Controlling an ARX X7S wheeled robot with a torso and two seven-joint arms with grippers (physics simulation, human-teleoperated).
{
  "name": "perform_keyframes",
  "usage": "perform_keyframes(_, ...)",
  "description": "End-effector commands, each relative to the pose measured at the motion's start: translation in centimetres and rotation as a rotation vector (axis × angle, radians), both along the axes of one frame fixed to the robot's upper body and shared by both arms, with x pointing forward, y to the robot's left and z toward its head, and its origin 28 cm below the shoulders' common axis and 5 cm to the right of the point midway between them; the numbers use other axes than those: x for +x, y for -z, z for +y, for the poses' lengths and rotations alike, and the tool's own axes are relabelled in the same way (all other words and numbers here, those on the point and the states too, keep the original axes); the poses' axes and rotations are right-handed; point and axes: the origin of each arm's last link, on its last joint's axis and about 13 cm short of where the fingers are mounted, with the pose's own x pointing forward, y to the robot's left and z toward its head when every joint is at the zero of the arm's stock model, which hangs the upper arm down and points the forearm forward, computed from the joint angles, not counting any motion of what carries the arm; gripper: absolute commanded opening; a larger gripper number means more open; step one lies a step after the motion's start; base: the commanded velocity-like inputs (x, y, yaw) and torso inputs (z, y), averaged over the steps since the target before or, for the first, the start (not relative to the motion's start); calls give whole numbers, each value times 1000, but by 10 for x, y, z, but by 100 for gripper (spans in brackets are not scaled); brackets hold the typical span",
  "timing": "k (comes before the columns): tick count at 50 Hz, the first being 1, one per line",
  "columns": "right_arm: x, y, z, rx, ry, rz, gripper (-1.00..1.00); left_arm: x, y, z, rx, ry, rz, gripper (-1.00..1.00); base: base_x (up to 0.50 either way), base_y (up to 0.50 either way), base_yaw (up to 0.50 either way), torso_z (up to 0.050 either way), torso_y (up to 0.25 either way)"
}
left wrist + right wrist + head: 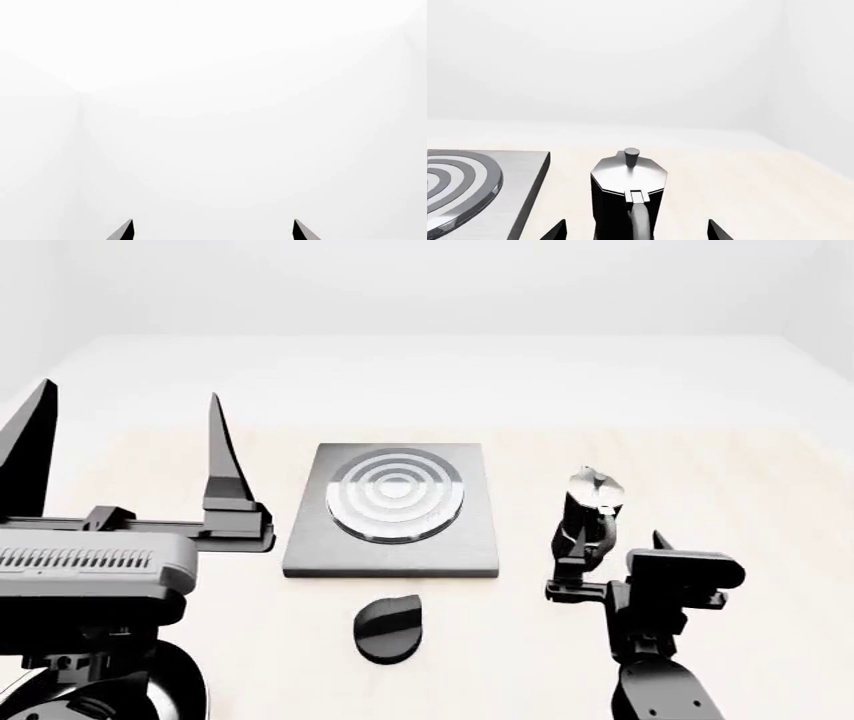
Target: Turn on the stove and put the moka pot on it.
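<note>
The stove [394,510] is a grey square slab with raised rings at the middle of the table; its edge also shows in the right wrist view [474,185]. Its round black knob [388,626] lies just in front of it. The moka pot [591,505], black with a silver lid, stands upright to the right of the stove. In the right wrist view the moka pot [627,185] faces me handle first. My right gripper [636,231] is open, one fingertip on each side of the pot, and also shows in the head view [614,545]. My left gripper [127,440] is open and empty, raised at the left, pointing at a white wall [213,100].
The light wooden table [747,500] runs back to white walls. My left arm's body [94,570] fills the near left corner of the head view and hides the table there.
</note>
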Motion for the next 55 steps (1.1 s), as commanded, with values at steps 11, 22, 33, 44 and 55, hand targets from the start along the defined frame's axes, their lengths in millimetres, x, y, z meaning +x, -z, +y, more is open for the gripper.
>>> perform_keyframes(11,20,9,-5,-28,22,31,100,0,2,0,-15,6,5,100,0,0,0,0,0)
perform_keyframes(22,26,22,-8,-42,33,57,100,0,3,0,-18,12,2,100,0,0,0,0,0)
perform_keyframes(33,30,22,-8,-51,31,64,100,1,2,-1,-18,14,2,100,0,0,0,0,0)
perform_keyframes(44,37,27,-7,-57,26,84,100,2,3,-1,-24,18,6,100,0,0,0,0,0)
perform_keyframes(55,42,33,-8,-60,28,103,100,3,5,0,-25,17,11,100,0,0,0,0,0)
